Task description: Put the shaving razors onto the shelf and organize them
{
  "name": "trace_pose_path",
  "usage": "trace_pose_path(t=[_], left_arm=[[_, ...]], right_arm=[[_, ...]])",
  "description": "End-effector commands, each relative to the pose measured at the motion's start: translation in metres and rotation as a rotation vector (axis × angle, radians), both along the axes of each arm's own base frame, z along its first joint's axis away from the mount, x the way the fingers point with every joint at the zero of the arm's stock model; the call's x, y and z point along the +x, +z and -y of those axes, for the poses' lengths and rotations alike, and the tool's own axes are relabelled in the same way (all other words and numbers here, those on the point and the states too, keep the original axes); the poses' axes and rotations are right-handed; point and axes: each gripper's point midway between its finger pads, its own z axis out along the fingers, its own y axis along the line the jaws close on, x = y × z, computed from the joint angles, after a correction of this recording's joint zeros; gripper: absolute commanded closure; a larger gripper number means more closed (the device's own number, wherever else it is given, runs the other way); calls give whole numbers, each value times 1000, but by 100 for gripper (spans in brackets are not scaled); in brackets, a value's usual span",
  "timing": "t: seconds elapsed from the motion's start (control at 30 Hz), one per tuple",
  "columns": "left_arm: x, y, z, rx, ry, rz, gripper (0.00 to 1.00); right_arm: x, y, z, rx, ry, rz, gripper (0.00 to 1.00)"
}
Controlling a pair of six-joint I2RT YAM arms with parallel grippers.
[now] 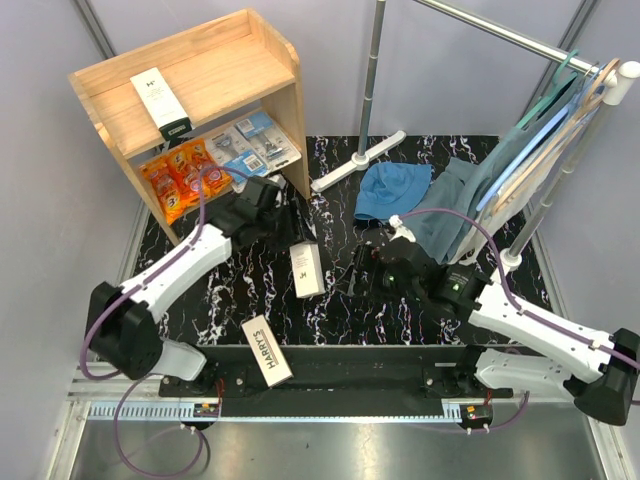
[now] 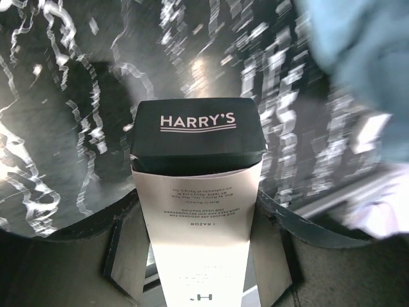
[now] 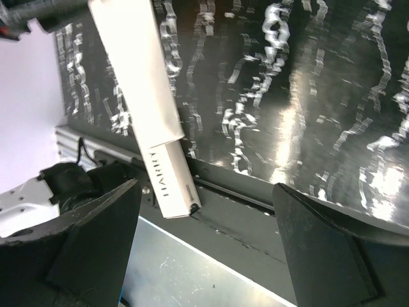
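Your left jaws are clasping a white Harry's box (image 2: 198, 211) between them; your right jaws are hanging wide open, a second Harry's box (image 3: 144, 96) lying to their left and nearer you on the table (image 3: 307, 96).

Left arm (image 1: 175, 262) reaches far toward the middle, left gripper (image 2: 199, 259) closed on a white box (image 2: 198, 192); right arm (image 1: 530, 322) reaches left, right gripper (image 3: 206, 188) wide open.

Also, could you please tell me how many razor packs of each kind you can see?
White Harry's boxes: 3
Orange packs: 3, overlapping, so roughly
Blue-and-clear blister packs: 3, likewise roughly
Total: about 9
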Motion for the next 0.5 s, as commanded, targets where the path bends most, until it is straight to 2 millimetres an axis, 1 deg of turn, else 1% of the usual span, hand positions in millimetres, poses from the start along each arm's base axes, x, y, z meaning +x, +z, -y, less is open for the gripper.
trace_pose_path(t=[0.0,0.03,0.07,0.17,0.2,0.23,0.27,0.33,0.47], left_arm=[[-3,41,16,-278,66,8,78],[-3,46,17,-325,75,29,78],[-4,49,18,-372,111,7,78],[-6,60,21,-469,145,13,78],[-8,59,21,-484,150,4,78],[-6,65,22,-510,151,18,78],[-6,67,23,-528,162,10,78],[-7,72,26,-562,150,5,78],[-8,79,27,-599,150,-5,78]], right_arm=[[9,43,-25,81,17,163,7],[2,45,-31,86,40,179,7],[4,52,-34,97,27,212,7],[-2,59,-46,110,41,254,7],[-4,59,-49,112,48,256,7],[-4,55,-51,101,47,257,7],[-6,55,-54,101,45,264,7],[-6,54,-55,95,35,269,7],[-1,49,-42,79,-29,289,7]])
